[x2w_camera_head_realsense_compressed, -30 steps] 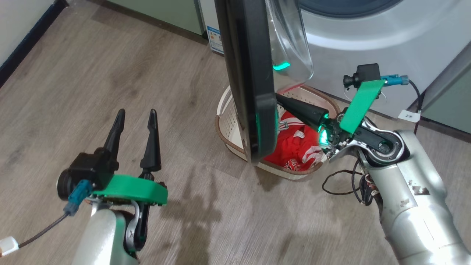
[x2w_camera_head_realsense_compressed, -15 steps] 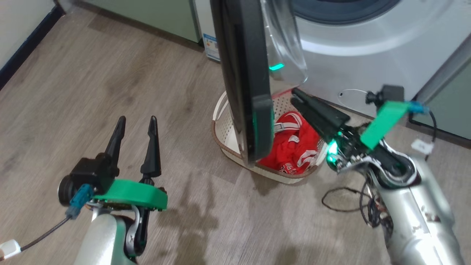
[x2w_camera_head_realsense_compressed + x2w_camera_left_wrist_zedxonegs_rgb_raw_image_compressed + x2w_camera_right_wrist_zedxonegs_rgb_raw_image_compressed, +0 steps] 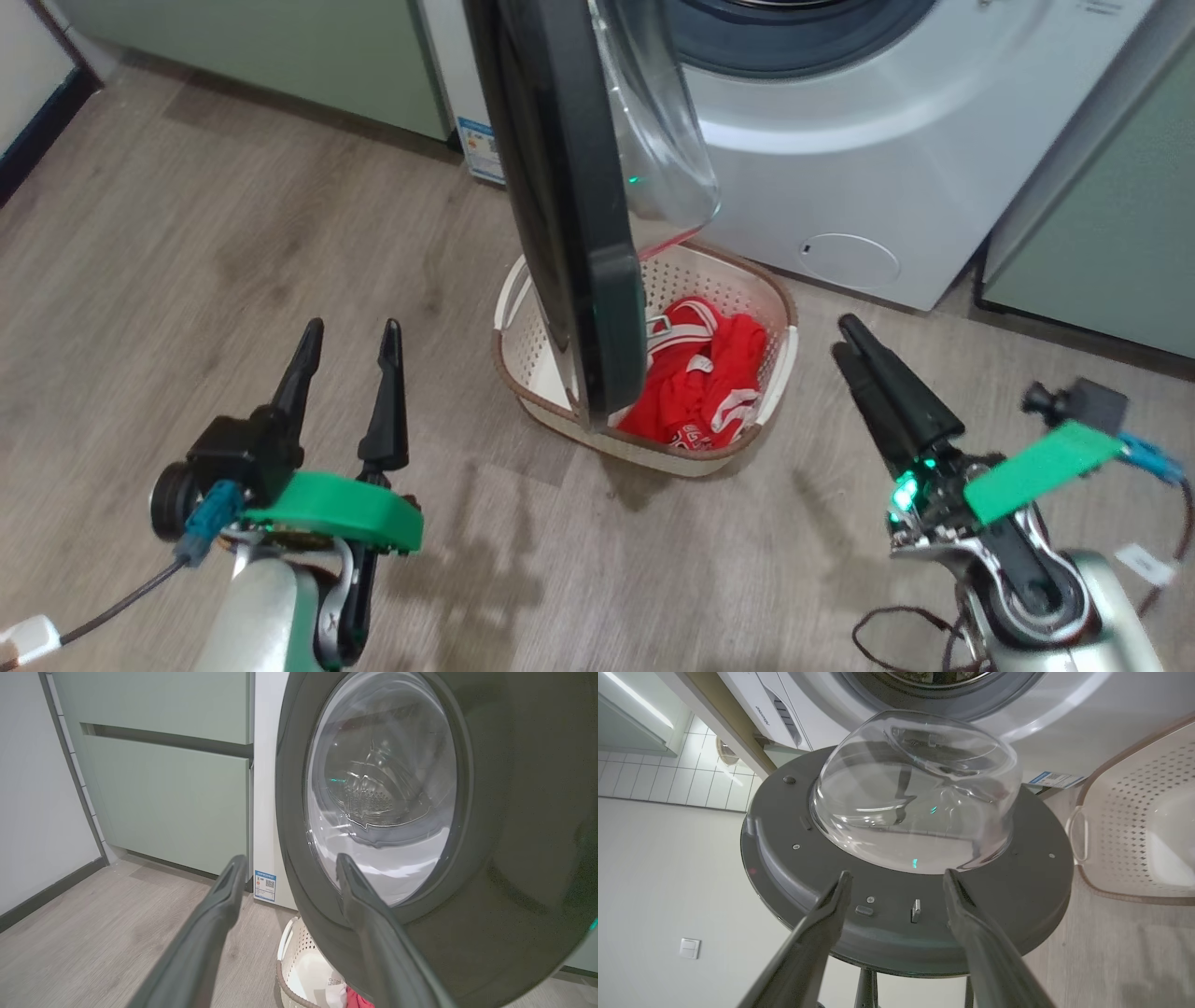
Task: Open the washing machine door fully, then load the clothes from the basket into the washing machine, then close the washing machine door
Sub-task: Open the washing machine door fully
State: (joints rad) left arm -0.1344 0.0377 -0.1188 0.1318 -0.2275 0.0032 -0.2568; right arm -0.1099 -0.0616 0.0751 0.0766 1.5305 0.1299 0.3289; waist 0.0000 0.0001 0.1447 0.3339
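Note:
The washing machine door [image 3: 560,205] stands open, edge-on, its glass bowl [image 3: 658,140] facing the white washing machine [image 3: 887,168]. Below its lower edge sits the cream basket [image 3: 780,308] holding red clothes [image 3: 705,378]. My right gripper [image 3: 842,338] hovers right of the basket, apart from the door, open and empty; its wrist view looks at the door's inner face [image 3: 1017,896] between spread fingers [image 3: 897,875]. My left gripper [image 3: 351,329] is open and empty over the floor to the left, facing the door's outer rim [image 3: 514,858]. A small white cloth [image 3: 334,994] shows in the basket [image 3: 299,970].
Pale green cabinets flank the machine on the left [image 3: 280,56] and right [image 3: 1102,233]. A blue energy sticker [image 3: 481,145] and the round filter cover [image 3: 850,259] mark its front. A dark skirting [image 3: 37,121] runs along the left wall. Loose cable [image 3: 896,644] hangs by my right forearm.
My right gripper has come away from the door's lower rim, drawn back to the right past the basket, and gone from shut to open. The camera has shifted; the left gripper stays put.

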